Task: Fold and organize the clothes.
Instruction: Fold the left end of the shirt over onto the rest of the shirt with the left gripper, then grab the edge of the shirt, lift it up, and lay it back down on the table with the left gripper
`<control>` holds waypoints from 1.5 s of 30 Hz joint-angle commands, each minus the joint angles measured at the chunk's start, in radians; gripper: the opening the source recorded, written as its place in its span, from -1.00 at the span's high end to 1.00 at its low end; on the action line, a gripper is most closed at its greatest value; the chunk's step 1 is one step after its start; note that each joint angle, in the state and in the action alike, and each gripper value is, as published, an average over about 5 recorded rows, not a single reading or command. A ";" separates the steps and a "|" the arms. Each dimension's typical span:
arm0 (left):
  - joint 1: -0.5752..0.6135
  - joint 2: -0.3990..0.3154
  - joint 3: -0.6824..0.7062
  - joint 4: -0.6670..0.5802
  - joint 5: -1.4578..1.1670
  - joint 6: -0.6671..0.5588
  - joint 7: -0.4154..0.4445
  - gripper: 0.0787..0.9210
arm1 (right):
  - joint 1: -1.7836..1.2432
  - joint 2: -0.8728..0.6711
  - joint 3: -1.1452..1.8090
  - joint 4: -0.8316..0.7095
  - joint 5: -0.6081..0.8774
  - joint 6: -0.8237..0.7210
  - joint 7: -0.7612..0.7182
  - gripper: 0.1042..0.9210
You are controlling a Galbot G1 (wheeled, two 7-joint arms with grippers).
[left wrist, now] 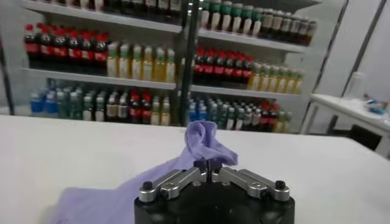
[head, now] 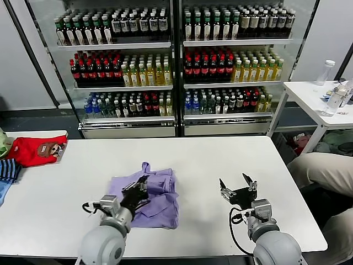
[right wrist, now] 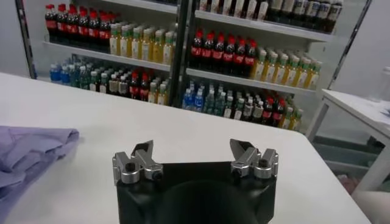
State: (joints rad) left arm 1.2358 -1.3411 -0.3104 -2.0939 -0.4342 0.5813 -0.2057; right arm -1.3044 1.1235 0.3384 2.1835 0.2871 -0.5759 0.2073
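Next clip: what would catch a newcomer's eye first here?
The lavender T-shirt, partly folded on the white table, its fabric pinched by the shut left gripper. Right of it the right gripper hovers open and empty. Behind, drink coolers packed with colourful bottles fill the background.

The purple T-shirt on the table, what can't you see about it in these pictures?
- Light purple cotton T-shirt: any front print is hidden, head view, by its own bunched folds.
- Its near part: left wrist view, hidden behind the shut left gripper.
- Most of it: cut off by the right wrist view's edge beside the open right gripper.
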 commanded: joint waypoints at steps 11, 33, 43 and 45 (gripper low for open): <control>-0.140 -0.087 0.037 0.057 -0.136 -0.027 -0.002 0.38 | 0.007 0.002 -0.002 -0.003 -0.004 -0.001 -0.003 -0.76; 0.212 0.111 -0.367 0.144 0.041 -0.043 0.143 -0.76 | 0.040 0.015 -0.023 -0.040 -0.005 0.012 -0.012 -0.76; 0.178 0.092 -0.333 0.163 -0.020 -0.026 0.183 -0.77 | 0.040 0.018 -0.024 -0.034 -0.010 0.010 -0.013 -0.76; 0.171 0.086 -0.324 0.170 -0.026 -0.026 0.186 -0.77 | 0.039 0.019 -0.023 -0.033 -0.011 0.010 -0.013 -0.76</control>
State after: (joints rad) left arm 1.3903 -1.2616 -0.6190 -1.9573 -0.4326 0.5470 -0.0497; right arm -1.2667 1.1411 0.3156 2.1504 0.2767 -0.5655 0.1943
